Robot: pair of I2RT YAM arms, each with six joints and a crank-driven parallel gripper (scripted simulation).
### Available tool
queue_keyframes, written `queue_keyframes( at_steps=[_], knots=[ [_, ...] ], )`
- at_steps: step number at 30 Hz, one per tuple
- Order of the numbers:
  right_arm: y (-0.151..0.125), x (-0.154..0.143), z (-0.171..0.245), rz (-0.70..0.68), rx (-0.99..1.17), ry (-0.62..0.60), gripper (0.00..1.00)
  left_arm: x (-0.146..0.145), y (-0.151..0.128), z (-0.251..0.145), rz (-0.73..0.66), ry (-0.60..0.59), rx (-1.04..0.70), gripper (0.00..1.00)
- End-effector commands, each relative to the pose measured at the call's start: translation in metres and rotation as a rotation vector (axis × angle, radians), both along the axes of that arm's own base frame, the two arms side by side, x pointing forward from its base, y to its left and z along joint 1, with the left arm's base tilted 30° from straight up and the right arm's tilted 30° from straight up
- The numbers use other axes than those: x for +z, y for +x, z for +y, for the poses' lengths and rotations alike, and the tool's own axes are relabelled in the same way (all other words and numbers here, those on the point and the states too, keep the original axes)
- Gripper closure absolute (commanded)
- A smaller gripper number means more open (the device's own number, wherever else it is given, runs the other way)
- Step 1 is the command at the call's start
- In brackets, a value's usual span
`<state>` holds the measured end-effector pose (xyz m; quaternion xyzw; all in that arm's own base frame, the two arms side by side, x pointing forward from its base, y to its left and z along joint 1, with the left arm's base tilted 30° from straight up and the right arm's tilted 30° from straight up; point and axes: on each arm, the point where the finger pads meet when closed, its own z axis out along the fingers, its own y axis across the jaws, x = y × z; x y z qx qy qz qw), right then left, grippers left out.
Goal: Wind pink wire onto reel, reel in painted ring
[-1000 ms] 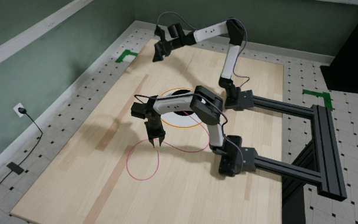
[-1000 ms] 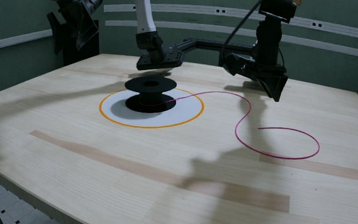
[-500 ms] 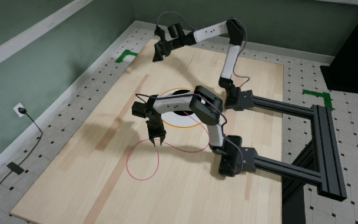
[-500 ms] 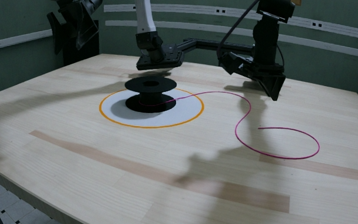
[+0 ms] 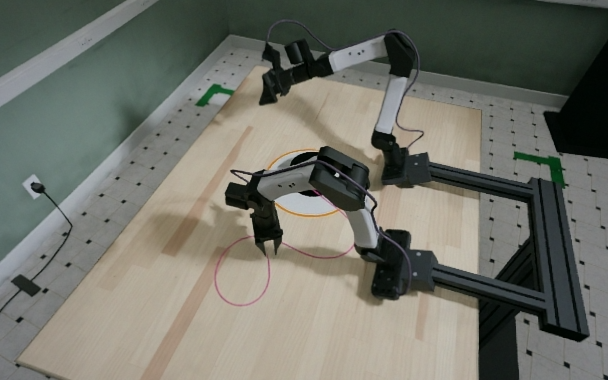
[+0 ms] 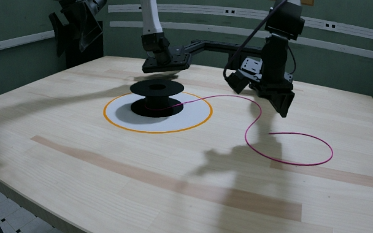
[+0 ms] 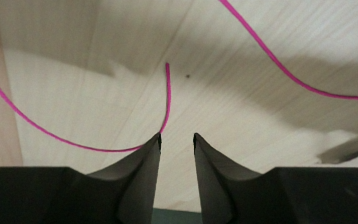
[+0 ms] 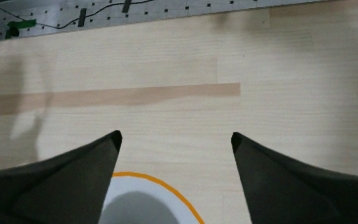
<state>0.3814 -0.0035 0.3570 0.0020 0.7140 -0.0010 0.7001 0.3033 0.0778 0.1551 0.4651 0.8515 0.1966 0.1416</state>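
Reel lies flat on its lower flange, fully inside the painted ring, with a white band of the disc showing between the flange's edge and the orange line. Pink wire leaves the core between the flanges, passes over the lower flange and out across the ring, then bends through an S into a wide open loop on the table. Most of it is unwound, far more than a flange's diameter, and the loop lies well in from the table's edges.

The left hand points down above the table, fingers parted by a modest gap, with nothing between them. In its wrist view, the wire's free end lies ahead of the fingertips, and the strand runs back behind one finger's tip.

The right hand is spread wide and holds nothing. It is raised near the table's far corner in the top view, well apart from reel and wire, with open room between its fingers.

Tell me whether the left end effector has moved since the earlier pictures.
Yes: in the exterior view, the left end effector is lower, closer to the pink wire's free end.
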Motion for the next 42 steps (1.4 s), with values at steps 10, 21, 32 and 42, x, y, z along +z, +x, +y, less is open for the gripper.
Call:
queue_keyframes(
  at_steps=[10,21,32,42],
  knots=[
    [0.001,0.003,0.004,-0.02,0.004,-0.001,0.0,-0.032,0.034,0.008,-0.034,0.003,-0.01,0.7],
    [0.001,0.003,0.004,-0.02,0.004,-0.001,0.0,-0.044,0.042,0.011,-0.034,0.003,-0.01,0.7],
    [0.001,0.003,0.004,-0.02,0.004,-0.001,0.0,-0.046,0.038,0.01,-0.034,0.003,-0.01,0.7],
    [0.001,0.003,0.004,-0.02,0.004,-0.001,0.0,-0.046,0.033,0.01,-0.034,0.003,-0.01,0.7]
  ],
)
